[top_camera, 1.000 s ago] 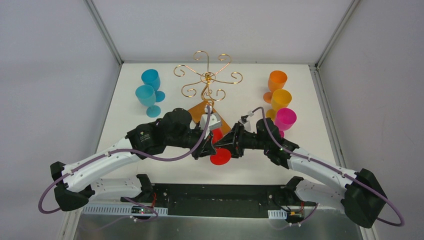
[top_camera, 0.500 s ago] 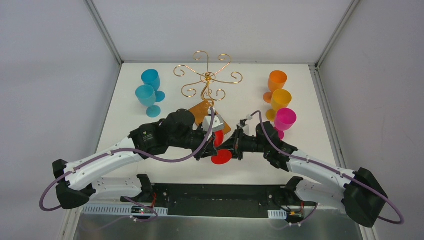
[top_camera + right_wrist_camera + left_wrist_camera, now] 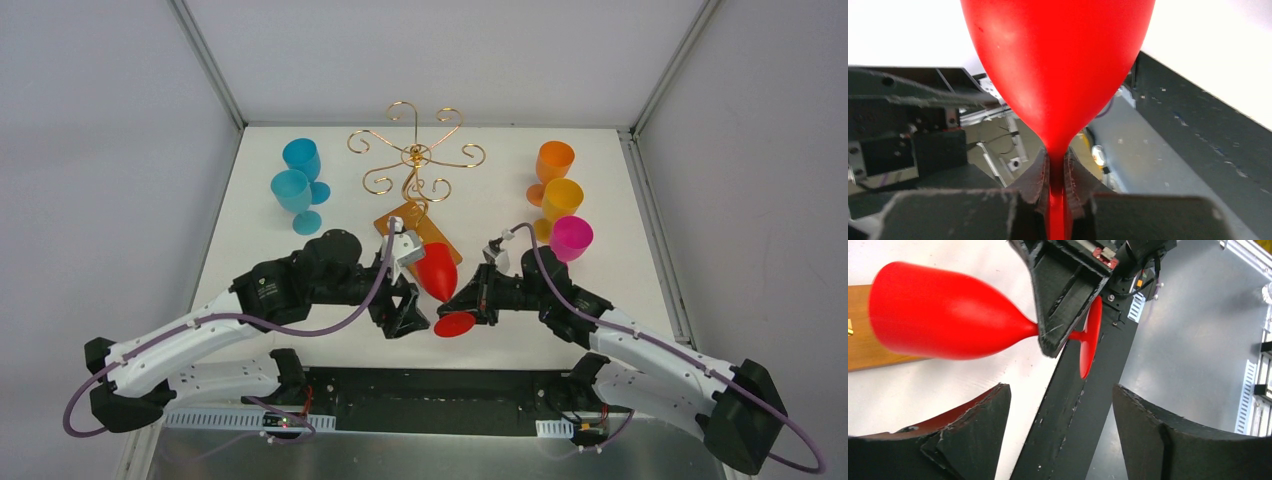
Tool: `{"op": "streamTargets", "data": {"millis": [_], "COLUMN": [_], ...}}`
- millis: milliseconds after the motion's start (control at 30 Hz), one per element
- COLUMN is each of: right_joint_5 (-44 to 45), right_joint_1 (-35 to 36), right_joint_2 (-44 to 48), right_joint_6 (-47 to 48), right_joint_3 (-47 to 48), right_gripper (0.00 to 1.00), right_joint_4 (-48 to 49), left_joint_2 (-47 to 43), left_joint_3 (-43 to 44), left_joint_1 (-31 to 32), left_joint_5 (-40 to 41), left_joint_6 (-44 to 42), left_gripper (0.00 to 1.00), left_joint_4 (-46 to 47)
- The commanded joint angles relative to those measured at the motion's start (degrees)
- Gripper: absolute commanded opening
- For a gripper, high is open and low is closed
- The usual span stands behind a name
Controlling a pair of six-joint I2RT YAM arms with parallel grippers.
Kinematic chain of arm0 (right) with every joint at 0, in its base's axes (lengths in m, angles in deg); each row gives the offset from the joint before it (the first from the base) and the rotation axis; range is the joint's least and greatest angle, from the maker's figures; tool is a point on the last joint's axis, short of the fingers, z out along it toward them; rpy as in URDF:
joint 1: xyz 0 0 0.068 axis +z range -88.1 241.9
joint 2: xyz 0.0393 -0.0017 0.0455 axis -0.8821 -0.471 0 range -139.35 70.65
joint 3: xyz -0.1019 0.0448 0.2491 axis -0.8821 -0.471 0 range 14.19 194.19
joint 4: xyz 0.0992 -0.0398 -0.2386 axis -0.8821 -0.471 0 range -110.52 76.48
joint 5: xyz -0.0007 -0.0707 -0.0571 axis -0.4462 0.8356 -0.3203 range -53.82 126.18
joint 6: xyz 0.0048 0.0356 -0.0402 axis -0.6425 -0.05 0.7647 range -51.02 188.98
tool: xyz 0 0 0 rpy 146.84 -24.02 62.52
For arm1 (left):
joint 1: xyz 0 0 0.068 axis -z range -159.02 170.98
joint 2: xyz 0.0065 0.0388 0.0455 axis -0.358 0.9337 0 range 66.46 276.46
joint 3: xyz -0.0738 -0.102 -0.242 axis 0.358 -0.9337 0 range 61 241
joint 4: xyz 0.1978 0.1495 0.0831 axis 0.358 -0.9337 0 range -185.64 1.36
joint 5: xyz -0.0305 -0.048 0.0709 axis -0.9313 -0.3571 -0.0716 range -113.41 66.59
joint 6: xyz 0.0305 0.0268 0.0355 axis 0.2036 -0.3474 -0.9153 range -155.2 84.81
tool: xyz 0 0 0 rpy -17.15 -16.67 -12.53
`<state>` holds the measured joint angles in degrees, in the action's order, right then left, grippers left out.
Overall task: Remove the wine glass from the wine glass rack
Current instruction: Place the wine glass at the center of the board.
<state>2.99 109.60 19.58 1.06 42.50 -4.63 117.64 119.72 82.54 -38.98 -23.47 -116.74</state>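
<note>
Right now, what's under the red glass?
Under the red wine glass lie the white table and a corner of the rack's wooden base. The bowl hides whatever sits directly beneath it.

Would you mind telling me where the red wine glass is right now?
In the top view the red wine glass is held tilted just in front of the rack's wooden base, its stem gripped by the right hand, left of the pink glass.

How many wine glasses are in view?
6: two blue glasses left of the wine glass rack, two orange glasses and a pink glass right of it, and the red wine glass held by its stem in the right claw. None seems hidden.
</note>
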Motion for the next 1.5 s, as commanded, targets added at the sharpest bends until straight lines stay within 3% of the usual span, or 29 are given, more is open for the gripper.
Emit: {"op": "streamTargets", "data": {"millis": [0,367,600,833,1067,1467], "right_joint_5": [0.32,7.73,13.63,15.76,15.44,18.01], "right_joint_1": [-0.73,-0.70,-0.69,-0.55,1.91,9.25], "right_joint_2": [3.40,12.00,15.82,14.80,17.08,5.97], "right_joint_6": [13.05,36.62,49.25,61.98,77.96,88.07], "right_joint_3": [4.98,9.73,13.85,15.16,12.41,16.23], "right_gripper": [0.00,0.00,0.00,0.00,0.00,0.00], "right_joint_4": [-10.93,-28.31,-35.01,-38.22,-33.99,-32.14], "left_joint_2": [-4.68,-7.38,-7.06,-7.50,-4.68,-1.86], "left_joint_3": [-3.90,-8.97,-12.76,-13.43,-17.08,-20.92], "left_joint_1": [0.50,-0.88,-17.25,-24.96,-35.45,-39.24], "left_joint_5": [4.99,15.14,-0.11,-6.58,-20.42,-29.30], "left_joint_6": [6.35,20.20,28.73,31.20,39.81,44.51], "left_gripper": [0.79,0.85,0.83,0.83,0.81,0.79], "left_joint_4": [4.03,8.19,12.78,14.24,21.90,27.70]}}
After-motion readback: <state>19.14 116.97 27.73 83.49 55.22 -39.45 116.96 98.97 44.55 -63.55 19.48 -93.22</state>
